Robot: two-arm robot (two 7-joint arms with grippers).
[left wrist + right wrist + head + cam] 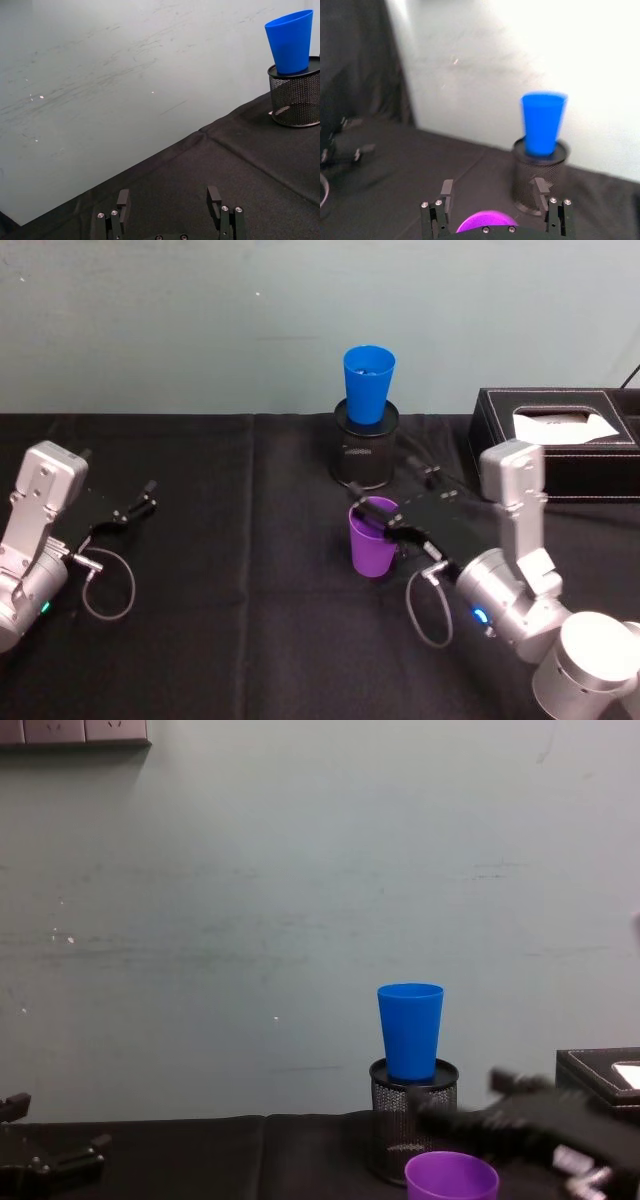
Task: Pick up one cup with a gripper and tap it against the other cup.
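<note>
Two cups matter here. The purple tumbler (372, 542) stands upright on the black tablecloth (230, 620), just in front of the wire-mesh pen holder (366, 455); the blue tumbler (368, 384) sits upright on that holder's flat top, raised well above the purple rim. My right gripper (384, 514) is at the purple tumbler's rim, fingers spread either side of it in the wrist view, apparently not yet clamped, though the chest view is blurred there. The height gap means I must lift before tapping. My left gripper (137, 506) rests open on the cloth, well away.
</note>
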